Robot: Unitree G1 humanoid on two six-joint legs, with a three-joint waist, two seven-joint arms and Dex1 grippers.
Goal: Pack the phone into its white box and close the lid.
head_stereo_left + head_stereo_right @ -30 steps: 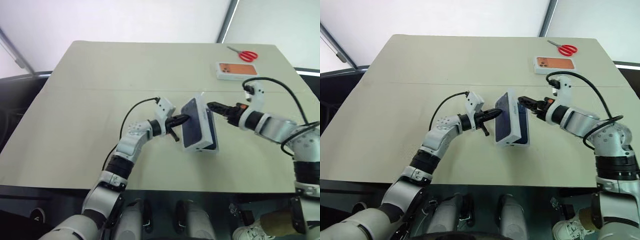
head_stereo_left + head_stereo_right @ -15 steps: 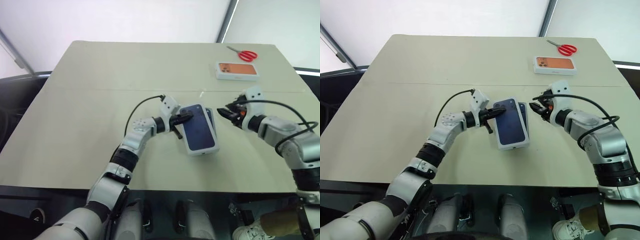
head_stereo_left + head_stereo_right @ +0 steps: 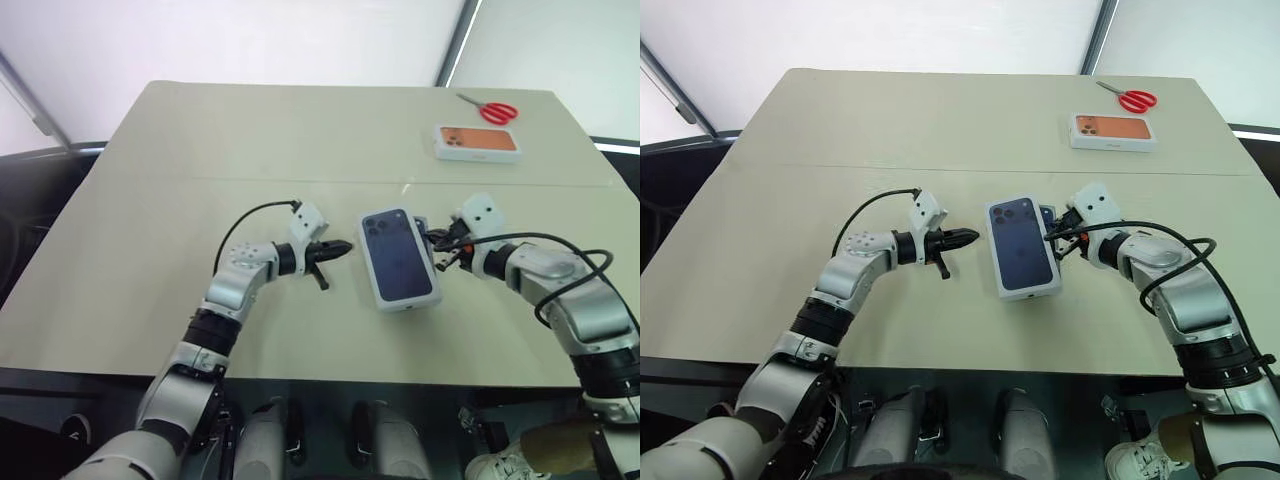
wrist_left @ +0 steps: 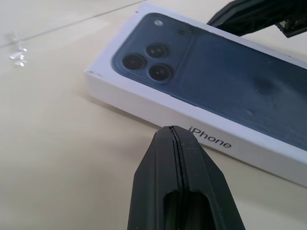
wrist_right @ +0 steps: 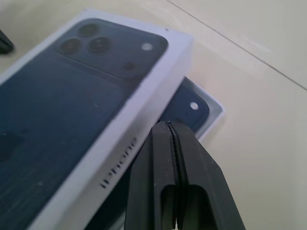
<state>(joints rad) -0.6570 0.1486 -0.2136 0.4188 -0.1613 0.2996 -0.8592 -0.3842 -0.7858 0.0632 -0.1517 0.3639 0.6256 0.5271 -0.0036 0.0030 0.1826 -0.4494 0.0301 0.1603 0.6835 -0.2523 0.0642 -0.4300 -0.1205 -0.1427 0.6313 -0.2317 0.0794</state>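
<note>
Lid (image 3: 400, 258) askew over white box (image 5: 204, 112) (phone (image 5: 184, 105) peeking out), both grippers pressed together beside it, scissors (image 3: 488, 108) far off.

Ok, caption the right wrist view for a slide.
Shut right fingers beside the lid, askew over the phone in the white box.

Both arms: silver-grey rounded shells, black bands at the joints. White blocky camera housing on each wrist, a black cable looping from it back along the forearm. Left gripper (image 3: 338, 247) and right gripper (image 3: 436, 240): tapered glossy black fingers, a thin seam between the jaws.
</note>
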